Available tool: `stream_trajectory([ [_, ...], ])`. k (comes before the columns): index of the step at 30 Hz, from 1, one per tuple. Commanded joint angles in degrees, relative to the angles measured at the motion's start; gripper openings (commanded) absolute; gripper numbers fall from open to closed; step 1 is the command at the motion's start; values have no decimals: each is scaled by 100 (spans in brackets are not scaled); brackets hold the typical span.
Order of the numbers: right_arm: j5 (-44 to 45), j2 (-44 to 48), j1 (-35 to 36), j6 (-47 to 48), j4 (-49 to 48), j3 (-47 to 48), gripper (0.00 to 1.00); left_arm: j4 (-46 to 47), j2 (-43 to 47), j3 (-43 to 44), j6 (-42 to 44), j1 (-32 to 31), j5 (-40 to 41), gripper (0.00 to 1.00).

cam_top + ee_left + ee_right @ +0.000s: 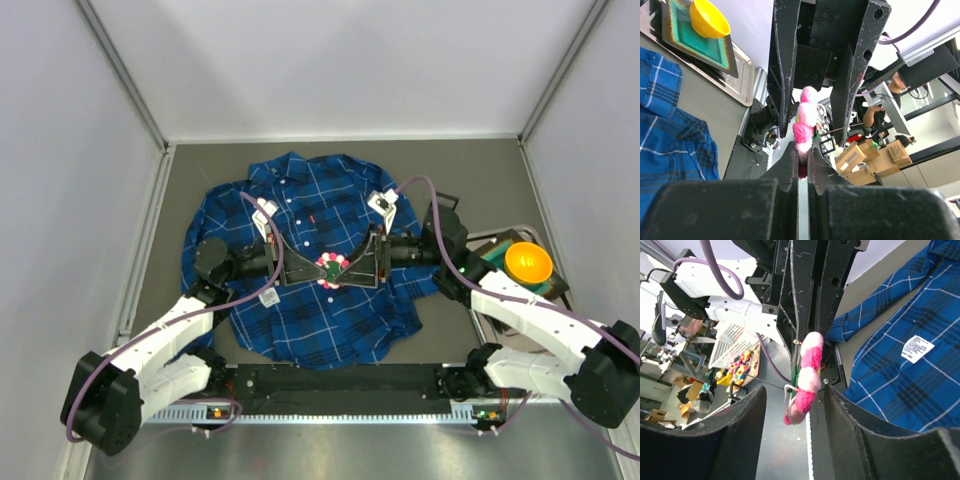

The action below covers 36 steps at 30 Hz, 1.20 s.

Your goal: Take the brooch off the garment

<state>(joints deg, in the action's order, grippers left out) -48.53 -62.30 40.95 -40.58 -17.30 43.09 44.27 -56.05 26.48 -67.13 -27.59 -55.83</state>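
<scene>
The blue plaid garment [300, 325] lies spread flat on the table, collar toward the back. Both grippers meet tip to tip over its middle. The brooch [331, 269], a fluffy ring of pink, red and white tufts, hangs between them. My left gripper [801, 147] is shut on the brooch [805, 120], pinching its lower edge. My right gripper [794, 392] is open, its two fingers standing wide on either side of the brooch [807, 380] without touching it. In the wrist views the brooch is up off the garment [900, 370].
An orange bowl [528, 262] sits on a teal-green square plate at the right edge of the table. A white square tag [269, 297] lies on the shirt near the left arm. Grey walls close in the back and both sides.
</scene>
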Motion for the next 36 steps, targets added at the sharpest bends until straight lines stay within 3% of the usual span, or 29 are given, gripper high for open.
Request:
stream_trajectory([
  [1, -105, 305, -43, 23, -29, 147, 50, 30, 68, 261, 148, -27, 64, 0],
  [3, 238, 464, -191, 181, 496, 129, 52, -50, 112, 261, 209, -27, 55, 0],
  [11, 134, 562, -597, -151, 465, 235, 56, -77, 86, 331, 236, -27, -121, 0],
  [33, 107, -405, 27, -196, 113, 656, 39, -191, -20, 367, 262, -97, -68, 0],
  [36, 90, -414, 18, -205, 122, 631, 33, -226, 6, 367, 289, -97, -59, 0],
])
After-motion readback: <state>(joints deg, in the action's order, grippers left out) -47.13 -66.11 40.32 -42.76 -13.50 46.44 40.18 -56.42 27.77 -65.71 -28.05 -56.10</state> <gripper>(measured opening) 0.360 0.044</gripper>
